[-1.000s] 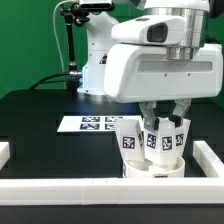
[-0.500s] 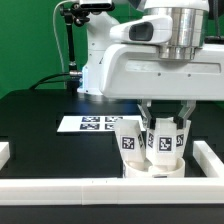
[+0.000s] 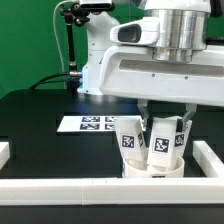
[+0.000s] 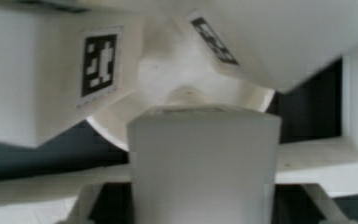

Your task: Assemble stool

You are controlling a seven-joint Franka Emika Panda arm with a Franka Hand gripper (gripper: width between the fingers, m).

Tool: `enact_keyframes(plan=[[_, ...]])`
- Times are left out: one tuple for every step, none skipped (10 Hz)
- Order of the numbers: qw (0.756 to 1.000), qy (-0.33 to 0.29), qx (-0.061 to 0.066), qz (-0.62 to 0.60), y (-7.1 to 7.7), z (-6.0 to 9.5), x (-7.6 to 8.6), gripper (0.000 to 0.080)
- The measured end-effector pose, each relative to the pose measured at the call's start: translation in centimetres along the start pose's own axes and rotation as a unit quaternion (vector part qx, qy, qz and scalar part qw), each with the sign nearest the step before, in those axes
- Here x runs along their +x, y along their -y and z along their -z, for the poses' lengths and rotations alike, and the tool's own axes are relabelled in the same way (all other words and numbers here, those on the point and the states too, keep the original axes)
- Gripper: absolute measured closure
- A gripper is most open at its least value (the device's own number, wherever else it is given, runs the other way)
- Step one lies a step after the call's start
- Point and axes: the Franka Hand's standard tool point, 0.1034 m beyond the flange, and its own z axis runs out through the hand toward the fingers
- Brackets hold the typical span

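— Tool [image 3: 160,122] status?

— Tool is hanging straight over the stool, its fingers [image 3: 146,118] reaching down among the upright legs. From the exterior view I see a dark finger on either side of the middle leg [image 3: 160,146], close against it, but I cannot tell whether they are actually pinching it or just standing narrowly around it.

— And the stool itself?

— Directly beneath the tool. The round seat [image 3: 155,168] lies flat on the black counter [image 3: 50,115], with the legs standing up out of it: one tagged leg [image 3: 129,138] toward the exterior view's left of the tool, another [image 3: 179,138] toward its right.

— Wrist view any help?

— Some. I get a blocky white leg [image 4: 199,155] filling the near foreground, two tagged legs [image 4: 60,70] beyond it, and the pale seat [image 4: 176,85] between them. Fingers are distinguishable there.

— Anything else nearby?

— Behind the tool the marker board [image 3: 88,124] lies flat on the counter. White border rails [image 3: 205,165] run just beside the seat.
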Motion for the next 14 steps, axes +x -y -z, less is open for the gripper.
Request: enact_keyframes(plan=[[0.999,0.006,0.012,-0.039,0.03,-0.02,-0.03,0.0462],[0.995,0.013,0.023,-0.100,0.15,-0.05,-0.11,0.0462],[0.990,0.014,0.031,-0.138,0.18,-0.07,0.01,0.0462],[0.986,0.010,0.033,-0.164,0.30,-0.05,0.13,0.0462],[0.980,0.011,0.033,-0.198,0.42,-0.05,0.08,0.0462],[0.973,0.014,0.035,-0.227,0.50,-0.05,0.05,0.0462],[0.968,0.015,0.035,-0.247,0.54,-0.05,0.03,0.0462],[0.958,0.017,0.035,-0.284,0.63,-0.05,-0.01,0.0462],[0.950,0.018,0.035,-0.310,0.69,-0.05,-0.04,0.0462],[0.943,0.019,0.035,-0.331,0.75,-0.05,-0.07,0.0462],[0.930,0.023,0.037,-0.365,0.90,-0.04,-0.13,0.0462],[0.917,0.027,0.043,-0.397,0.89,-0.09,-0.08,0.0462],[0.889,0.037,0.060,-0.453,0.74,-0.09,0.19,0.0462],[0.869,0.040,0.066,-0.488,0.77,-0.10,0.28,0.0462]])
